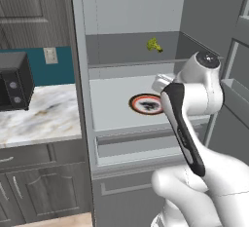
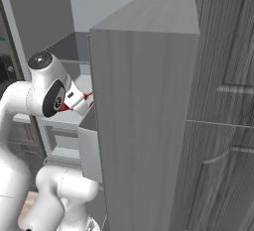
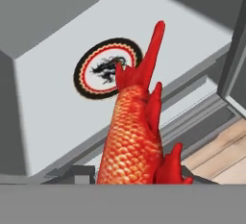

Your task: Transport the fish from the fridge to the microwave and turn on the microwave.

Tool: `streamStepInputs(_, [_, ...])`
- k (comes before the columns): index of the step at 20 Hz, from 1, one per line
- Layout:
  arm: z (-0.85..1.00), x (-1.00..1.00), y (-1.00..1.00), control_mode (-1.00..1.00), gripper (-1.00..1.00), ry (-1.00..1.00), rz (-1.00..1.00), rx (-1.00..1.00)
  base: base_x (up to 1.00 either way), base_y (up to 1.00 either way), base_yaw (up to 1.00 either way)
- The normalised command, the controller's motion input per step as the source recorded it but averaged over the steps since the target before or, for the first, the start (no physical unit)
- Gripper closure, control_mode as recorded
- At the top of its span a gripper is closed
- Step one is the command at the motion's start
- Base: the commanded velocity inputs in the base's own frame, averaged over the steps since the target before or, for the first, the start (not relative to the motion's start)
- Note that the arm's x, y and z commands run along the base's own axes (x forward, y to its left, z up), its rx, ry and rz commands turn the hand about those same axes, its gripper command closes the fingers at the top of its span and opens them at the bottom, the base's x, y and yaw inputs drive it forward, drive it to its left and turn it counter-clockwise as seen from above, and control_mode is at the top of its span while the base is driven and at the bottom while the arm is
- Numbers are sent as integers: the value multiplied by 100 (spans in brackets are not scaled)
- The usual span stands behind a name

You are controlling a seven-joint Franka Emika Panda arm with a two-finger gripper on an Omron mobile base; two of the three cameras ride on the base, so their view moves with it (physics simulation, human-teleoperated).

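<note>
Red-orange scaly fish [image 3: 132,141] sits right at the hand [image 3: 132,180] — body rising from between the finger tips, tail fin pointing away from the hand toward the plate. Fingers pinching the fish, held partly apart by its body; the tips themselves are mostly hidden behind it. Past the fish tail, further out from the hand, a round white plate [image 3: 108,68] with a black rim and a red ring inside it lies flat on a pale fridge shelf [image 3: 57,103], and the fish is clear of it, not touching. Hand view looks down over the shelf edge, with a drawer front just below and a bit of wood floor [image 3: 221,155] off to one side. From the left base view the fridge [image 1: 82,75] stands open, plate [image 1: 146,104] on the middle shelf just beyond the arm's wrist, and a small yellow-green vegetable [image 1: 154,45] on the shelf above, well apart from the hand. Black box with two knobs [image 1: 14,81] sits on the marble counter [image 1: 44,116] far off to the side. Right base view: a sliver of red [image 2: 88,96] shows next to the wrist, beside the open fridge door [image 2: 144,126].
</note>
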Motion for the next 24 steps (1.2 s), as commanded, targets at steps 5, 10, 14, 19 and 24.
streamStepInputs(5, [23, -35, 0, -100, 100, 0, 14, 0, 0, 0, 0])
streamStepInputs(10, [35, -33, 0, -100, 100, 0, 10, 0, 0, 0, 0])
streamStepInputs(14, [21, -29, 7, -100, 100, 0, 5, -3, 0, 0, 0])
streamStepInputs(19, [1, -28, 12, -100, 100, -1, 17, -3, 0, 0, 0])
streamStepInputs(24, [5, -36, 11, -100, 100, -5, 19, -4, 0, 0, 0])
